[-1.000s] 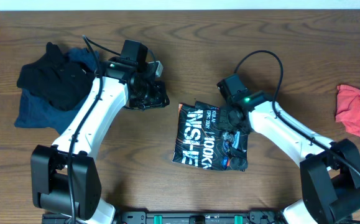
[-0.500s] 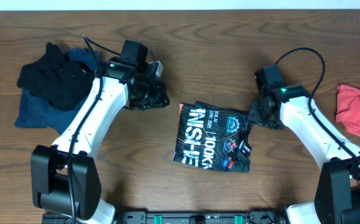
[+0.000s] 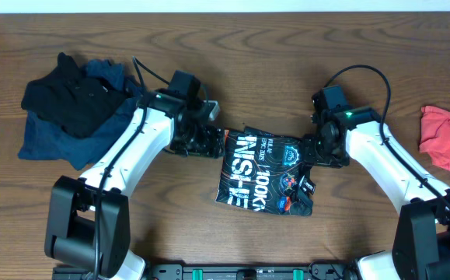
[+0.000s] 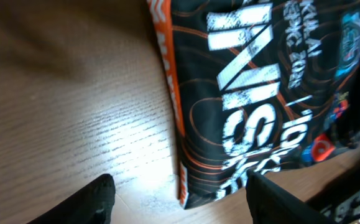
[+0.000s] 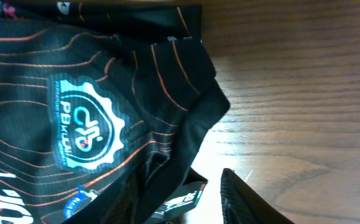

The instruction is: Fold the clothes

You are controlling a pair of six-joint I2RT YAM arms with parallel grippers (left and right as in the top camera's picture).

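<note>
The black jersey with white lettering and orange lines lies folded into a small rectangle at the table's middle. My left gripper is open at its upper left edge. In the left wrist view the jersey fills the right side, and one orange-trimmed corner sits between the spread fingers. My right gripper is at the jersey's upper right edge. In the right wrist view the rumpled jersey edge with a teal badge lies across the jaws. One finger shows on bare wood; the other is in front of the cloth.
A pile of black and navy clothes lies at the back left. A pink-red garment lies at the right edge. Bare wooden table surrounds the jersey.
My left arm has swung right, up to the jersey's left edge. My right gripper came off the jersey, went right, then came back to its right edge.
</note>
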